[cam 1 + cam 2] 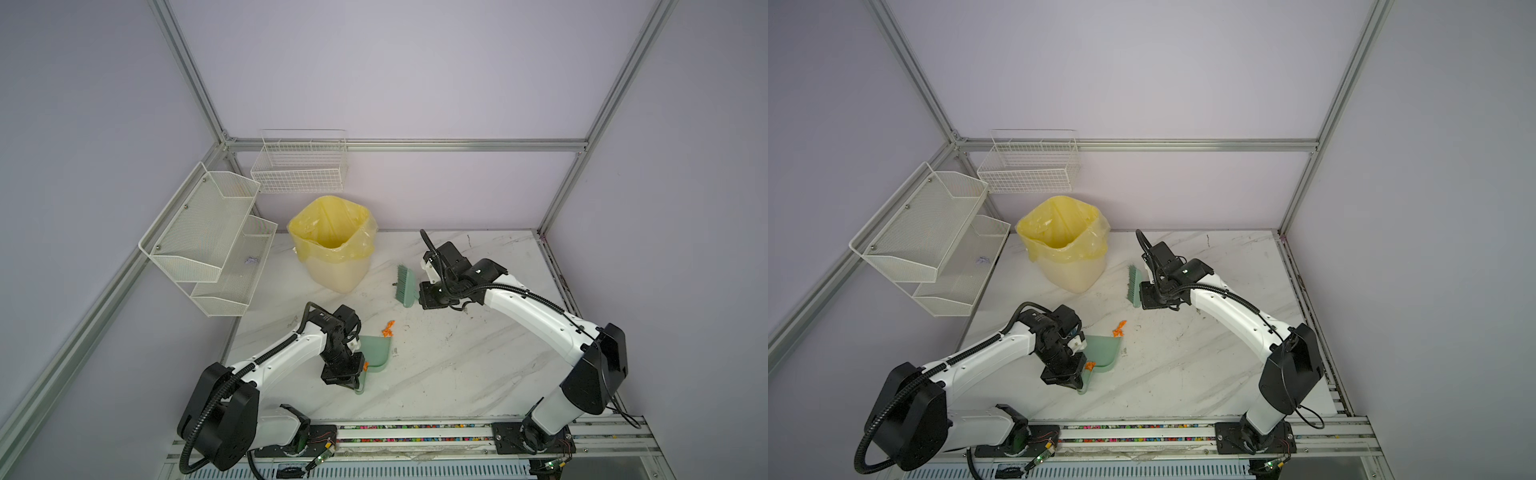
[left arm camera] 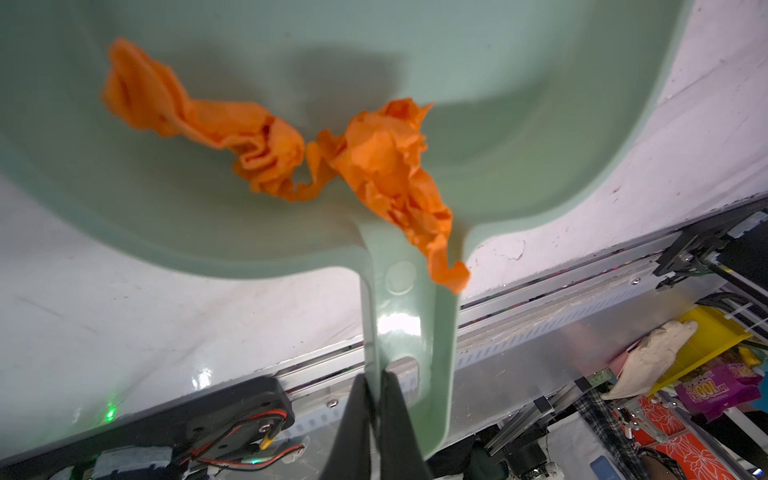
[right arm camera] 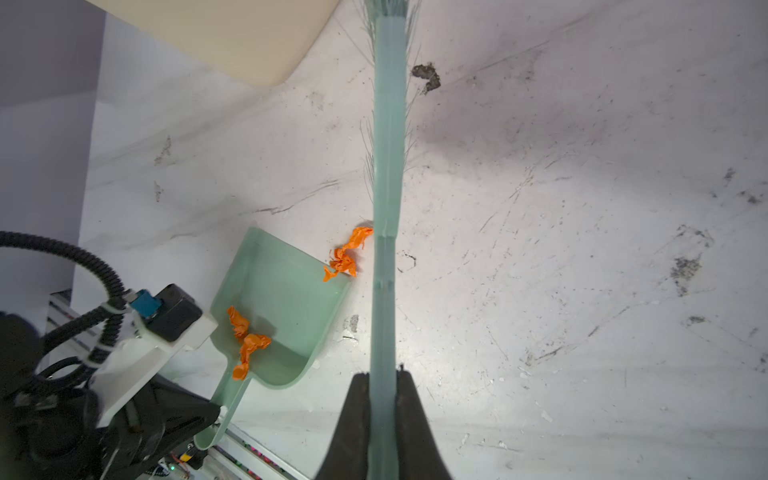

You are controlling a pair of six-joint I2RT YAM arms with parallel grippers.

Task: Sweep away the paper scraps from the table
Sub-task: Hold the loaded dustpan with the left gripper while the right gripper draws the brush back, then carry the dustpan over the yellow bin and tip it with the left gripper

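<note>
A small cluster of orange paper scraps point(image 1: 388, 328) point(image 1: 1120, 328) point(image 3: 347, 255) lies on the white marble table point(image 1: 457, 365), just off the lip of a pale green dustpan point(image 1: 376, 351) point(image 3: 282, 307). Two more orange wads point(image 2: 374, 166) point(image 3: 247, 343) sit inside the pan near its handle. My left gripper point(image 2: 376, 386) point(image 1: 357, 384) is shut on the dustpan's handle. My right gripper point(image 3: 384, 382) point(image 1: 417, 297) is shut on the handle of a green brush point(image 1: 405, 284) point(image 3: 389, 166), which is beyond the scraps, near the bin.
A cream bin with a yellow bag point(image 1: 332, 241) stands at the back left of the table. White mesh shelves point(image 1: 208, 237) on the left wall hold a pale purple wad point(image 1: 251, 260). A wire basket point(image 1: 299, 166) hangs behind. A metal rail point(image 1: 415, 432) runs along the front edge.
</note>
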